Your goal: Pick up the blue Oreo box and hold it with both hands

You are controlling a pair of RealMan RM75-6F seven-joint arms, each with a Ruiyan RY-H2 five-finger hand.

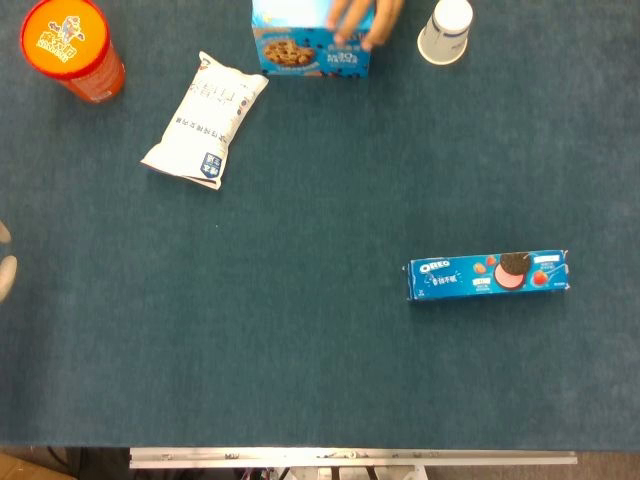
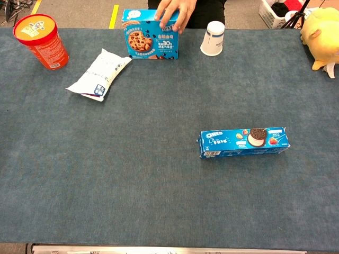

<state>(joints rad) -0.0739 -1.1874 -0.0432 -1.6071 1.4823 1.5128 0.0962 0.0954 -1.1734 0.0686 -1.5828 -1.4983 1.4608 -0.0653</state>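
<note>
The blue Oreo box (image 1: pixel 488 275) (image 2: pixel 244 142) lies flat on the dark teal table cloth, right of centre, its long side running left to right and its printed face up. Nothing touches it. At the far left edge of the head view, pale tips of what looks like my left hand (image 1: pixel 5 264) just show, far from the box. How its fingers stand is hidden. The chest view shows neither hand, and my right hand appears in no view.
At the back, a person's hand (image 2: pixel 174 11) rests on a blue cookie box (image 2: pixel 150 36). A white paper cup (image 2: pixel 212 38) stands to its right, and a white pouch (image 2: pixel 98 74) and an orange tub (image 2: pixel 41 40) lie at the back left. A yellow plush toy (image 2: pixel 321 33) sits at the far right.
</note>
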